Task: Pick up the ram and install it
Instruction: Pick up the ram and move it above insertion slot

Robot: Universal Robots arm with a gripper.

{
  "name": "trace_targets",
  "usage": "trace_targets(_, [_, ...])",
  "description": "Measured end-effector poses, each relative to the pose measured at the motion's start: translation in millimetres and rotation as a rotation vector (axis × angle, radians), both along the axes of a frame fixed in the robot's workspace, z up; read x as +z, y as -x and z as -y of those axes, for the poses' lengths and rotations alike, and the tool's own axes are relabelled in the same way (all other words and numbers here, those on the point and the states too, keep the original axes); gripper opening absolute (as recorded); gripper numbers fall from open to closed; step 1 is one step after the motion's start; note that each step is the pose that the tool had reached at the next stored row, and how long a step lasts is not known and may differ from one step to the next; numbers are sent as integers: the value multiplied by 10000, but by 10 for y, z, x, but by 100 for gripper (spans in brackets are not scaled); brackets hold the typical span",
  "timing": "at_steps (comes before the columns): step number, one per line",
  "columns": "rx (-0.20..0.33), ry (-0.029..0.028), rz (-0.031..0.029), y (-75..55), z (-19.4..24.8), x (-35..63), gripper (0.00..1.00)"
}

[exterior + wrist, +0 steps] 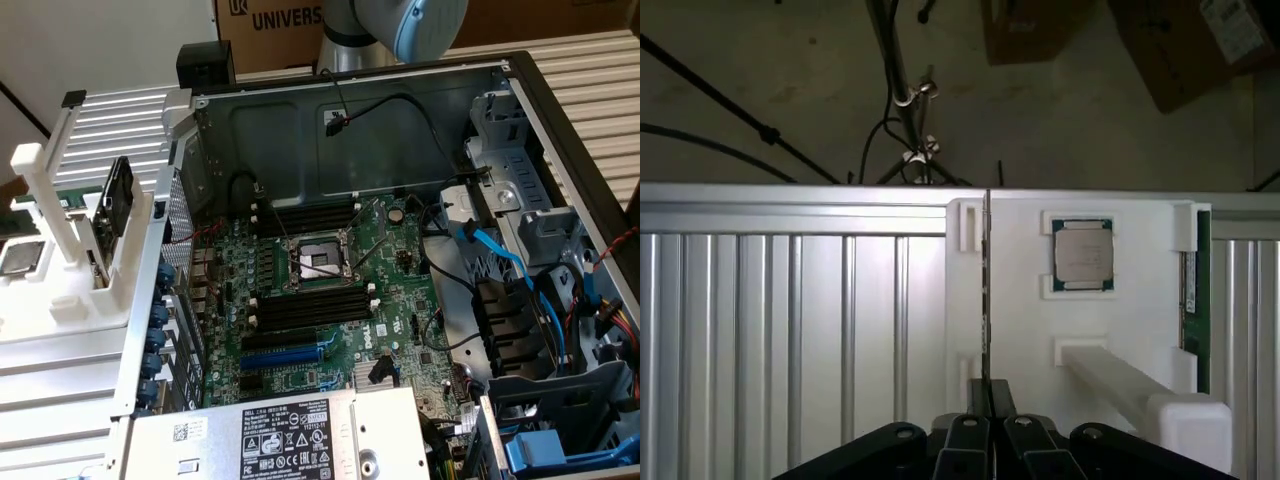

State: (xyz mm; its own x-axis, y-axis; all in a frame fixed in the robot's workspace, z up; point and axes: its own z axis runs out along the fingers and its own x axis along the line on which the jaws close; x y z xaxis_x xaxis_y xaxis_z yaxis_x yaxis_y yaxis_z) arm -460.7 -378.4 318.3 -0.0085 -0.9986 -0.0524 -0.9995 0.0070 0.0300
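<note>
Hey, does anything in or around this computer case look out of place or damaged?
Nothing looks damaged or spilled. The ram is held in the gripper above the white holder beside the processor, outside the case, and the black memory slots on the motherboard look empty.

Two ram sticks (119, 203), one processor (1082, 254), one blue slot (285, 355).
</note>
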Motion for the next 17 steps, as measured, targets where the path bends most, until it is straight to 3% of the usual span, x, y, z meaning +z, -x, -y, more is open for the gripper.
trace_targets(1, [1, 2, -37, -59, 1, 75, 12])
trace_targets(11, [3, 1, -116, -411, 53, 537, 12])
trace_targets(13, [2, 0, -184, -564, 82, 697, 12])
trace_targets(14, [15, 1, -272, -692, 94, 751, 12])
trace_targets(17, [30, 1, -273, -722, 94, 751, 12])
